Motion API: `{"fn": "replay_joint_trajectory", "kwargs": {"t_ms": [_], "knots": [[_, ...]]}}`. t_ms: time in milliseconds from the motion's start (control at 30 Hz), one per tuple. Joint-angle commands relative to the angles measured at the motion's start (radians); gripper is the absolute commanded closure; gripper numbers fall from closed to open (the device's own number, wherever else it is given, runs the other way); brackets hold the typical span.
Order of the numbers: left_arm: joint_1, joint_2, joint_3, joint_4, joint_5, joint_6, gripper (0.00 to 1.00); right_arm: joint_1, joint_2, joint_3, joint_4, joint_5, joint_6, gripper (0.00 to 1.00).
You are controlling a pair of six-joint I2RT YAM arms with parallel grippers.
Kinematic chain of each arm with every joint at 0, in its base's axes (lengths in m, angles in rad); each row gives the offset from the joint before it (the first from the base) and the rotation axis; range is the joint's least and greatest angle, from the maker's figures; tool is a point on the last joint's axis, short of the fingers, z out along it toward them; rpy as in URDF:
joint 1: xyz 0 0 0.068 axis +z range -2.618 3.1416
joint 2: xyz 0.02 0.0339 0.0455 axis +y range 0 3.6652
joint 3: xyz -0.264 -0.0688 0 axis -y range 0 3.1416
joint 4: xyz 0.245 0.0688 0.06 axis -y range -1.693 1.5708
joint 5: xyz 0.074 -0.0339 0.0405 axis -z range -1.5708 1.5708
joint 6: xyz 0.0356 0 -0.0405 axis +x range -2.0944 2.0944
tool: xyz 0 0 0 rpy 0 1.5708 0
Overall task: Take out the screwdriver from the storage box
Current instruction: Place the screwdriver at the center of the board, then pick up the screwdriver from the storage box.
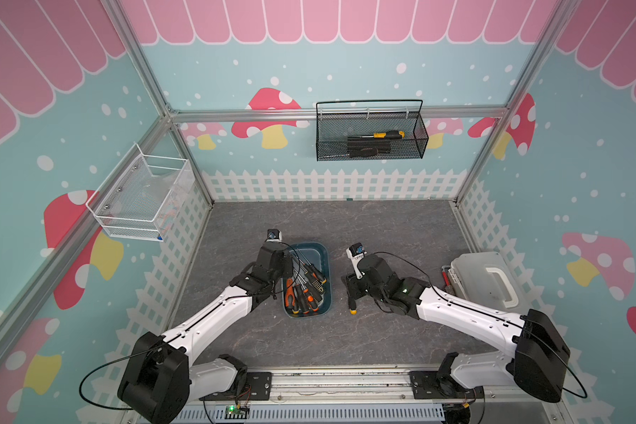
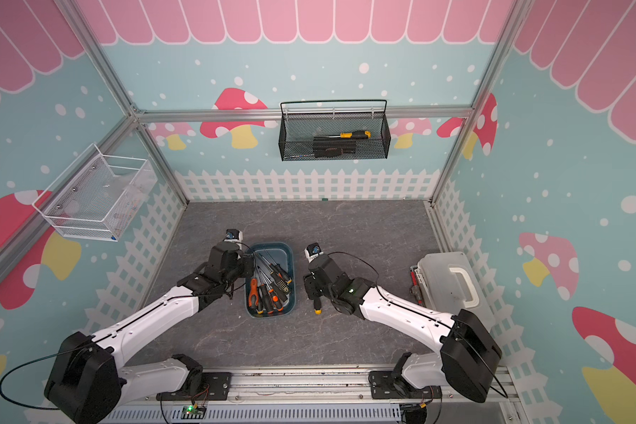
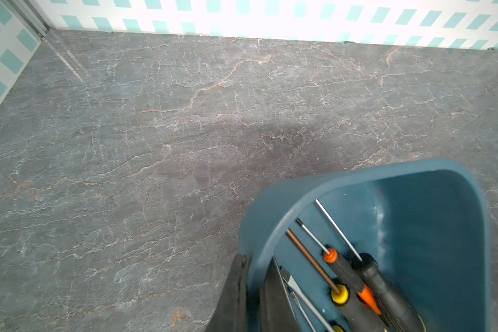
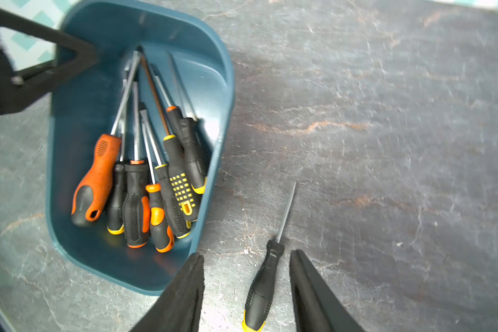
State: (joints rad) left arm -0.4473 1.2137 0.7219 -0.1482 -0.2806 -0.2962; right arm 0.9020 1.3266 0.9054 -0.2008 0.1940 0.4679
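The teal-blue storage box sits mid-table and holds several screwdrivers with orange, black and yellow handles. My left gripper is shut on the box's left wall, one finger outside it and one inside. A black screwdriver with a yellow end lies on the table just right of the box. My right gripper stands open over its handle, a gap showing on each side.
A white lidded case with a handle stands at the right wall, with a red tool beside it. A black wire basket holding a yellow-and-black screwdriver hangs on the back wall. A white mesh basket hangs on the left wall.
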Motion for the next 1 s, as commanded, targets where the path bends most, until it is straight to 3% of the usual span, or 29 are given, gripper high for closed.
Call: {"fn": "replay_joint_trajectory", "kwargs": {"t_ms": [0,300,667,967], "knots": [[-0.022,-0.049,-0.040,0.157,-0.065,-0.003,1.00,0.055,0.016,0.058,-0.012,0.028,-0.115,0.49],[-0.030,-0.092,-0.087,0.196,-0.093,0.001,1.00,0.112,0.169,0.178,-0.001,-0.007,-0.183,0.49],[-0.033,-0.085,-0.066,0.170,-0.068,-0.006,1.00,0.103,0.405,0.419,-0.115,-0.021,-0.229,0.49],[-0.033,-0.097,-0.058,0.150,-0.066,0.000,1.00,0.070,0.484,0.483,-0.185,-0.002,-0.205,0.50]]}}
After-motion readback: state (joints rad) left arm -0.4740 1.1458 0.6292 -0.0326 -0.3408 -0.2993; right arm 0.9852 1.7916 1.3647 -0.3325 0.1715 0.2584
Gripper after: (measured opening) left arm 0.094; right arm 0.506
